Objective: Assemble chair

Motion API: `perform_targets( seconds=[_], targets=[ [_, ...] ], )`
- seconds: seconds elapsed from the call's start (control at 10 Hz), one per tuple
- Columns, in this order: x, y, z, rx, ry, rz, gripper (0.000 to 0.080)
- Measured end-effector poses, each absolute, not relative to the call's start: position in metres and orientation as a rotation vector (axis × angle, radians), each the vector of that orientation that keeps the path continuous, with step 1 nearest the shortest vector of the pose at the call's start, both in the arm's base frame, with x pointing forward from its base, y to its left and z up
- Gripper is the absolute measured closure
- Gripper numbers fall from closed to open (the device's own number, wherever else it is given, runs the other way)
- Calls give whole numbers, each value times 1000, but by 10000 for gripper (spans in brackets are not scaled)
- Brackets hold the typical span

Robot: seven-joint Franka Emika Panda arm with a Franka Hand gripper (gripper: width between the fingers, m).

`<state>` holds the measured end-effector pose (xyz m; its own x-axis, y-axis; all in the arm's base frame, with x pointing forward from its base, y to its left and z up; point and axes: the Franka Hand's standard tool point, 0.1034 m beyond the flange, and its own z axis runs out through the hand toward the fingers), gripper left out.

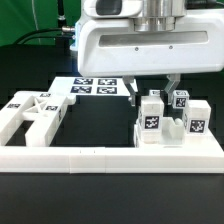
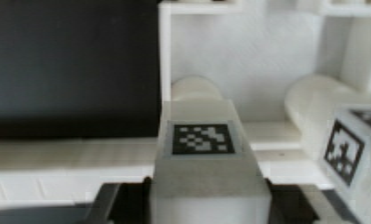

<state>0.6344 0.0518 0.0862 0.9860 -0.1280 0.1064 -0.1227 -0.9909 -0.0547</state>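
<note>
Chair posts (image 1: 195,120) stand clustered at the exterior view's right on the desk (image 1: 110,200). Claw (image 1: 152,92) straddles one tagged post (image 2: 205,140), jaws partly open, grip unclear. An off-centre squeeze could topple it into its neighbours.

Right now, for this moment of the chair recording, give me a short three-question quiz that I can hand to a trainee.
1. True or false: the end effector hangs over the upright posts at the exterior view's right.
2. Where does the marker board lie? A: flat on the table behind the parts. B: on top of the posts. C: in the end effector.
3. Short answer: in the wrist view, what does the end effector straddle?

Key:
1. True.
2. A.
3. A tagged white post.
</note>
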Motion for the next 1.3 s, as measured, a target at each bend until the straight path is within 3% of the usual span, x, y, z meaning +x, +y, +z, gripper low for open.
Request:
perform_targets(
  seconds=[0.7,1.3],
  targets=[
    [627,58,85,-2715,1367,-140,515],
    [627,62,85,-2527,1673,-113,515]
  ],
)
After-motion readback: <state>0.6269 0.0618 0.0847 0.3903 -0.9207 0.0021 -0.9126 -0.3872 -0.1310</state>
